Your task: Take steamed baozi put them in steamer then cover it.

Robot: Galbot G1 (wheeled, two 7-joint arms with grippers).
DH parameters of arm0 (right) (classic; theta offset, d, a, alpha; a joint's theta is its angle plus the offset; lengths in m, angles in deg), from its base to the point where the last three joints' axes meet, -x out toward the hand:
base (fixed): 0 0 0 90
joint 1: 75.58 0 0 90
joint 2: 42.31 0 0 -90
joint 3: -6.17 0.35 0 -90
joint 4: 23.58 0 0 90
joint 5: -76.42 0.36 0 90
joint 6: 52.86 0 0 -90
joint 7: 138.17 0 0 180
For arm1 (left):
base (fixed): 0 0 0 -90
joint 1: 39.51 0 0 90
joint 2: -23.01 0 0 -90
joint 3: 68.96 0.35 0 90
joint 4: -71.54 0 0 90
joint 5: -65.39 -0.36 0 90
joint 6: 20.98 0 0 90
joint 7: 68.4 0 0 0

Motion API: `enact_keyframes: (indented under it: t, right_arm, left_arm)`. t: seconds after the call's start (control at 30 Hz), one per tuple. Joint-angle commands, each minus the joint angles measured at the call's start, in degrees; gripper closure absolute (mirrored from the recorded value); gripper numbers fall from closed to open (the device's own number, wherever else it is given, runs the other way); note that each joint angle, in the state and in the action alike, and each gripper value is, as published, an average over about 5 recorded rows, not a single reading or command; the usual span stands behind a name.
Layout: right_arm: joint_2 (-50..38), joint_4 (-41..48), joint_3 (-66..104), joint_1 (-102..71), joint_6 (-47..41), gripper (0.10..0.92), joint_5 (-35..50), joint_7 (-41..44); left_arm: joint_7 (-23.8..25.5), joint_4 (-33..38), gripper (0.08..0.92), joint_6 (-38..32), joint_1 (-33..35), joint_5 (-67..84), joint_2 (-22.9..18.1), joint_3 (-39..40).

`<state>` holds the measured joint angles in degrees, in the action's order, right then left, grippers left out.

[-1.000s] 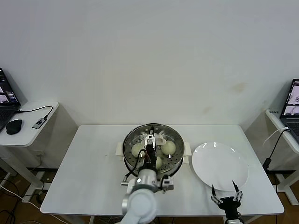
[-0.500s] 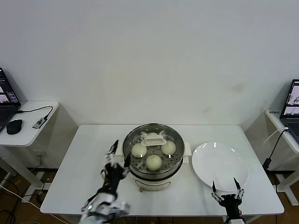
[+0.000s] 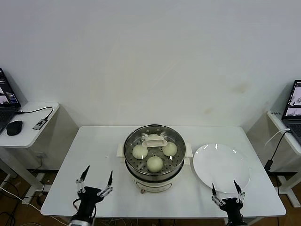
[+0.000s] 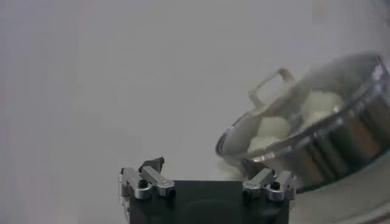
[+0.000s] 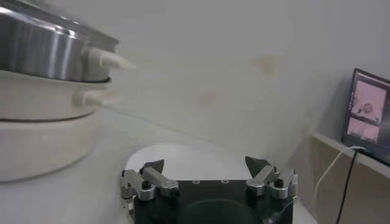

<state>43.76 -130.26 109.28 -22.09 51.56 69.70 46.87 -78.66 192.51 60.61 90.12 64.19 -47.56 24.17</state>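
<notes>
**Steamer covered, both grippers spread near the front edge**

Steamer (image 3: 154, 160) stands at the middle of the white table (image 3: 94, 150), its shiny steel pot on a cream-white base with side handles. The cover (image 3: 154, 141), clear glass in a metal rim with a cream bar handle, sits level on the pot. Through the glass show the baozi (image 3: 154, 163), smooth, round and pale (three are plain, a fourth is mostly behind the handle).

Bare tabletop lies on the robot's left of the steamer, out to the table's edge. On the right a flat, glossy white plate (image 3: 221, 167) lies just beside the steamer's handle, well inside the right edge.

The left gripper (image 3: 95, 184) hovers over the front left of the table, fingers spread wide and holding nothing, apart from the steamer. The right gripper (image 3: 224, 192) sits by the front edge just before the plate, fingers likewise spread and holding nothing.

A plain white wall rises behind. Side desks stand at both ends, each with a laptop (image 3: 7, 101); the left one also carries a black mouse (image 3: 14, 127).
</notes>
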Motion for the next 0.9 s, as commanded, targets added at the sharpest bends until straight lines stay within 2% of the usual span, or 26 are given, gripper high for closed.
enact_keyframes:
  t: [0.03, 0.9]
  right_arm:
    - [-2.1, -1.6, -1.2, -2.8, 0.8, 0.203, 4.0, 0.9]
    - [-3.6, -3.7, -2.8, -5.2, -3.1, 0.203, 4.8, 2.4]
  left_arm:
    - [0.3, -3.5, 0.177, -8.2, 4.7, 22.4, -0.4, -4.0]
    - [2.8, -3.6, 0.177, -4.4, 5.9, 21.3, -2.9, -2.8]
